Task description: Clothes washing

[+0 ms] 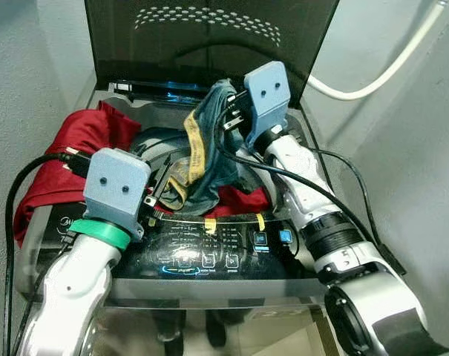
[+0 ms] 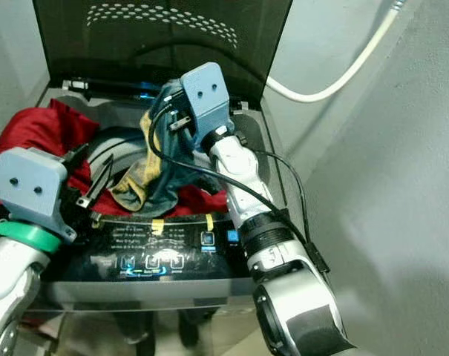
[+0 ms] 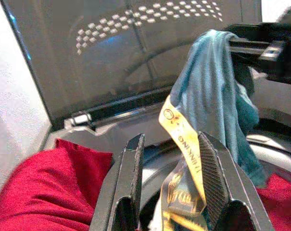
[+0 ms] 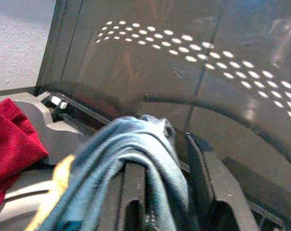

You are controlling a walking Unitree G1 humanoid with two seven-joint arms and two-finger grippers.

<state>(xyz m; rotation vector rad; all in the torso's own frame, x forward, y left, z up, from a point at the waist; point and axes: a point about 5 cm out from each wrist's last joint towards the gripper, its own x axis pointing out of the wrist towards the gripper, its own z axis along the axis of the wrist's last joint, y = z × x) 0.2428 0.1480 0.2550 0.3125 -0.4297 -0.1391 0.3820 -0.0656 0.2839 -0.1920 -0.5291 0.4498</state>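
Teal cloth garment with yellow waistband (image 1: 209, 148) hangs over the washer drum (image 1: 153, 144), draped on the right gripper (image 4: 167, 192); left gripper (image 3: 169, 178) gapes open below. It could slide off that finger.

The yellow band (image 3: 183, 139) on the blue cloth (image 3: 210, 91) has dark letters, in part reading 'THINKING'.

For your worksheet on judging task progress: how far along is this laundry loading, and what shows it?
Done: the washer lid is up and the control panel glows.

In hand: the right pincer holds a blue-green garment with a yellow band above the drum; the left pincer is open near that band.

Left: dropping this garment in, pushing in the red cloth draped over the washer's rim, and closing the lid.
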